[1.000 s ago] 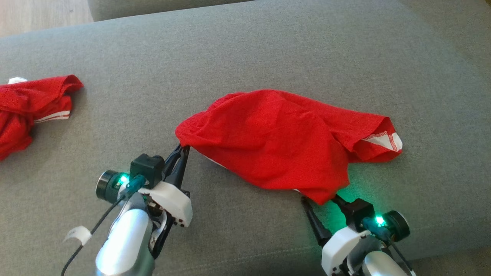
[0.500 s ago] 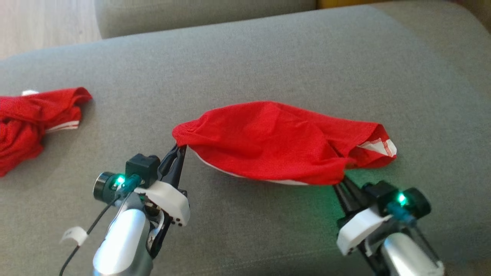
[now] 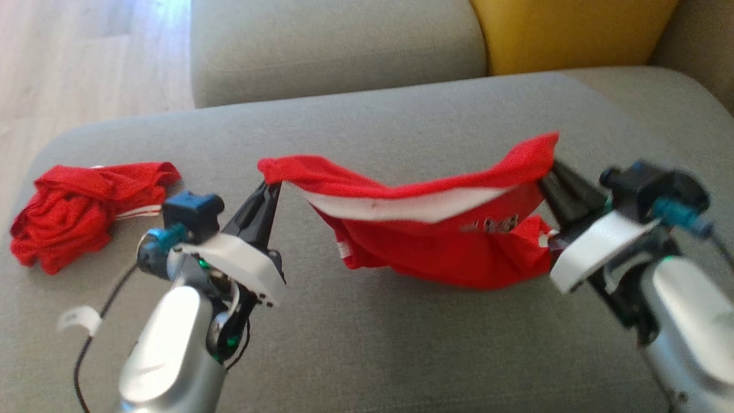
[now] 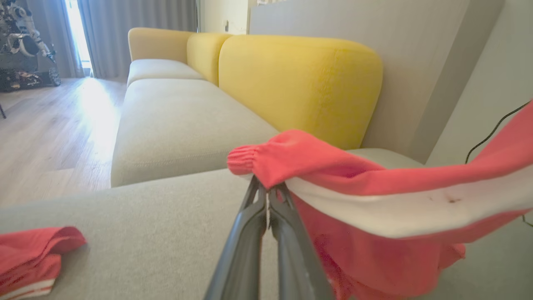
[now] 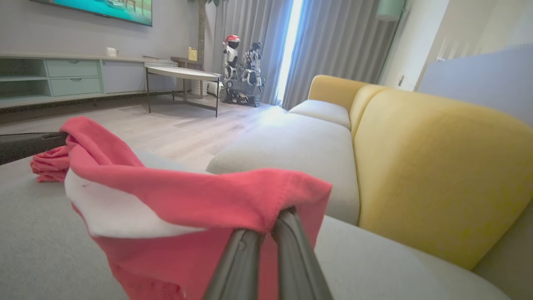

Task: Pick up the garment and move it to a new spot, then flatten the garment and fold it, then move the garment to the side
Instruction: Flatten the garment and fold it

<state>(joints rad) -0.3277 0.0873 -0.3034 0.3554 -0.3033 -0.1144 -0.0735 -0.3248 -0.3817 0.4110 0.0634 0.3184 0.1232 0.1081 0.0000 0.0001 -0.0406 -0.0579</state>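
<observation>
The garment is red with a white band and hangs stretched between both grippers above the grey sofa seat, its lower part sagging onto the cushion. My left gripper is shut on its left corner, where an elastic cuff sticks out past the fingers. My right gripper is shut on the opposite, right corner. In the right wrist view the cloth drapes over that gripper's fingertips.
A second red garment lies crumpled at the seat's far left. A yellow back cushion stands behind the seat, another grey seat lies beyond, and wooden floor is at the upper left.
The right gripper has shut on the garment's right corner, and both grippers have lifted the cloth off the seat and stretched it. The head camera has tilted up.
</observation>
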